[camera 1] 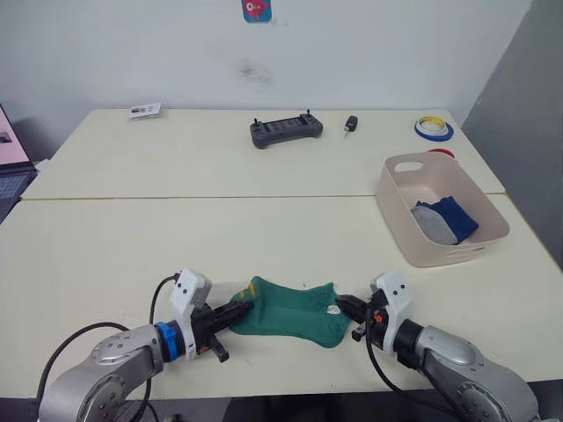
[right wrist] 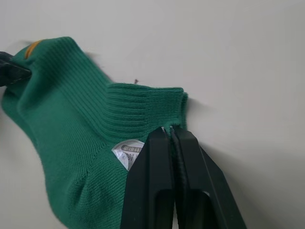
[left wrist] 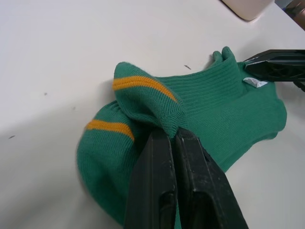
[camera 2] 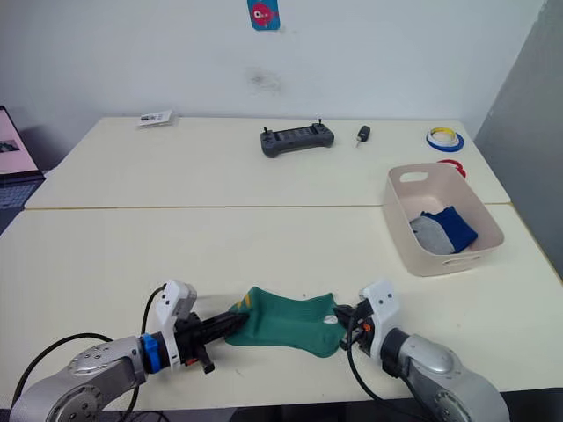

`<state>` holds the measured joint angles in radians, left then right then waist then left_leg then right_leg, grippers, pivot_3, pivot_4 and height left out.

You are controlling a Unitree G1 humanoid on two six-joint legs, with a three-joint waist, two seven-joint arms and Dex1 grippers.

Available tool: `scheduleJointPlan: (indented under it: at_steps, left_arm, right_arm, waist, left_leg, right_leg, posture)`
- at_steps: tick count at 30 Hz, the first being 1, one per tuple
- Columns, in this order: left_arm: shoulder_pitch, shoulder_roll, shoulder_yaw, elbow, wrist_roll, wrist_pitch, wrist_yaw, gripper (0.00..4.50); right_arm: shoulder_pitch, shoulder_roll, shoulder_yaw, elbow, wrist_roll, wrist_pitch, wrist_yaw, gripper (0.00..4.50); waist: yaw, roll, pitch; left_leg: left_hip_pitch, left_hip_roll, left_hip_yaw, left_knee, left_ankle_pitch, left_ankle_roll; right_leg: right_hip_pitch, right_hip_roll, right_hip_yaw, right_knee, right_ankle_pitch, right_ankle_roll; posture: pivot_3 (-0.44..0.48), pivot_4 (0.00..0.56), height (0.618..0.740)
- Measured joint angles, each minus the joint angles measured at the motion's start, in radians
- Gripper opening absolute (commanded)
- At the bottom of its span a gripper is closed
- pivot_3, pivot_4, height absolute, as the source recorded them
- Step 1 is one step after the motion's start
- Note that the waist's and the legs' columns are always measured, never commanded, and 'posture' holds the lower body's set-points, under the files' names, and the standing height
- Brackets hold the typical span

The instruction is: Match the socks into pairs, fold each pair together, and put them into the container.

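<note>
Two green socks (camera 1: pixel 290 310) with orange-yellow toe stripes lie stacked near the table's front edge. My left gripper (camera 1: pixel 244 308) is shut on their toe end (left wrist: pixel 143 102). At the opposite side my right gripper (camera 1: pixel 341 305) is shut on the ribbed cuff end (right wrist: pixel 157 107), where a small white label shows. The pale pink-beige container (camera 1: pixel 400 211) stands at the right of the table. Inside it lie a folded dark blue pair (camera 1: pixel 456 216) and a light grey pair (camera 1: pixel 433 223).
On the far table lie a dark controller (camera 1: pixel 286 131), a small black key fob (camera 1: pixel 351 124), tape rolls (camera 1: pixel 434 128) and a card (camera 1: pixel 144 110). A laptop edge (camera 1: pixel 9 167) shows at the far left. A seam between the two tables runs across the middle.
</note>
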<state>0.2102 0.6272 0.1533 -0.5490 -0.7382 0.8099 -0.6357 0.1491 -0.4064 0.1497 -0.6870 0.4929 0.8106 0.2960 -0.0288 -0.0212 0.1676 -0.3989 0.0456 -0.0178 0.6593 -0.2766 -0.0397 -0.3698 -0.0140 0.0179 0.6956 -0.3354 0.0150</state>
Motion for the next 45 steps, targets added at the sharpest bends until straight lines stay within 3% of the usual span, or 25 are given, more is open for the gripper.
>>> scheduleJointPlan:
  at_steps: [5, 12, 17, 22, 25, 33, 42, 43, 45]
  left_arm:
    - [0.049, 0.024, 0.033, -0.077, -0.037, 0.062, 0.038, 1.87]
    - [0.153, 0.048, 0.211, -0.187, -0.149, 0.086, 0.061, 4.03]
    - [0.131, 0.101, 0.323, -0.153, -0.224, 0.105, 0.056, 4.03]
    - [-0.054, 0.138, 0.261, 0.044, -0.208, 0.134, 0.053, 4.03]
    - [-0.098, 0.165, 0.203, 0.107, -0.161, 0.118, 0.009, 4.03]
    - [-0.066, 0.233, 0.139, 0.2, -0.053, -0.01, -0.224, 4.03]
    - [-0.04, 0.206, 0.134, 0.199, -0.019, -0.1, -0.299, 4.03]
    - [-0.041, 0.206, 0.134, 0.192, -0.019, -0.099, -0.299, 4.06]
    - [-0.054, 0.205, 0.133, 0.19, -0.02, -0.099, -0.3, 3.66]
  right_arm:
    - [-0.001, 0.009, -0.012, 0.003, -0.009, -0.003, -0.011, 2.07]
    - [-0.001, -0.013, -0.044, -0.007, -0.013, -0.046, 0.013, 4.49]
    - [-0.011, -0.056, -0.024, -0.029, -0.036, -0.101, 0.076, 4.49]
    - [-0.029, -0.086, 0.064, -0.031, -0.085, -0.138, 0.118, 4.49]
    - [-0.045, -0.102, 0.096, -0.031, -0.119, -0.155, 0.137, 4.49]
    - [-0.048, -0.124, 0.126, -0.024, -0.171, -0.188, 0.164, 4.49]
    - [-0.049, -0.104, 0.121, -0.005, -0.198, -0.222, 0.169, 4.49]
    - [-0.047, -0.101, 0.118, -0.005, -0.197, -0.231, 0.173, 4.13]
    - [-0.042, -0.096, 0.112, -0.005, -0.195, -0.238, 0.18, 3.59]
  waist:
    - [-0.001, 0.0, 0.0]
    - [0.0, 0.0, 0.0]
    - [0.001, 0.0, 0.0]
    - [0.003, -0.001, 0.0]
    - [0.0, -0.001, 0.0]
    - [0.0, -0.001, 0.0]
    - [0.0, -0.001, 0.0]
    - [0.0, -0.001, 0.0]
    - [0.0, -0.001, 0.0]
  left_leg:
    - [0.0, 0.0, 0.0, 0.0, 0.0, 0.0]
    - [0.0, 0.0, 0.0, 0.0, 0.0, 0.0]
    - [0.001, -0.001, 0.0, 0.0, 0.0, 0.0]
    - [0.0, -0.001, -0.001, 0.0, 0.0, 0.0]
    - [0.0, 0.0, 0.0, 0.0, 0.0, 0.0]
    - [0.0, 0.001, -0.001, -0.001, 0.0, 0.0]
    - [0.0, 0.001, -0.001, 0.0, 0.0, 0.0]
    - [0.0, 0.001, -0.001, 0.0, 0.0, 0.0]
    - [0.0, 0.001, -0.001, 0.0, 0.0, 0.0]
  right_leg:
    - [0.0, 0.0, 0.0, 0.0, 0.0, 0.0]
    - [0.0, 0.0, 0.0, 0.0, 0.0, 0.0]
    - [0.001, 0.0, 0.0, 0.0, 0.0, 0.0]
    - [0.001, 0.002, -0.001, 0.0, 0.0, 0.0]
    - [0.0, 0.003, 0.0, -0.001, 0.0, 0.0]
    - [0.0, 0.001, -0.001, 0.0, 0.0, 0.0]
    - [0.0, 0.0, 0.0, 0.0, 0.0, 0.0]
    - [0.0, 0.0, 0.0, 0.0, 0.0, 0.0]
    - [0.0, 0.0, -0.001, 0.0, 0.0, 0.0]
  posture:
    - [0.0, 0.15, 0.74]
    - [0.0, 0.15, 0.74]
    - [0.0, 0.15, 0.74]
    - [0.0, 0.15, 0.74]
    - [0.0, 0.15, 0.74]
    - [0.0, 0.15, 0.74]
    - [0.0, 0.15, 0.74]
    - [0.0, 0.15, 0.74]
    - [0.0, 0.15, 0.74]
